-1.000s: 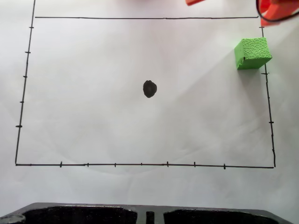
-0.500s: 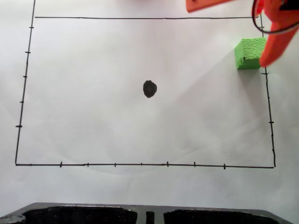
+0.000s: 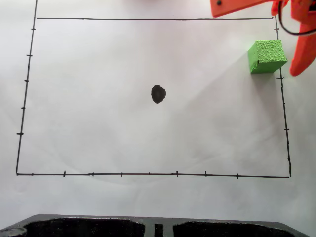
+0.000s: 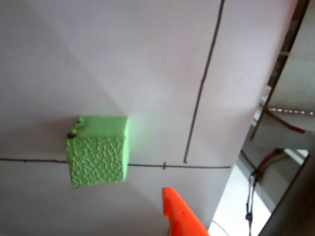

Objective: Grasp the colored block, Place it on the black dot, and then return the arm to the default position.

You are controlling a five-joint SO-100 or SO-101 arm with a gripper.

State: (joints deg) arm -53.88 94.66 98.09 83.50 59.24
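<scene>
White paper [image 3: 98, 138], black dot [image 3: 158, 94] at centre, green cube [image 3: 267, 56] on border

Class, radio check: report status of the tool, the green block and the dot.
Tool open, empty, near the green block. Block on the paper's right border line, ungrasped. Black dot bare, path to it unobstructed.

A bright green, crackle-patterned colored block [image 3: 267, 56] is seen on white paper [image 3: 98, 128] ruled with thin black border lines [image 3: 148, 174]. The black dot [image 3: 158, 94] is inky. The fingers [image 3: 301, 54] are orange; a dark, possibly black, tray [image 3: 148, 224] edges the bottom.
</scene>
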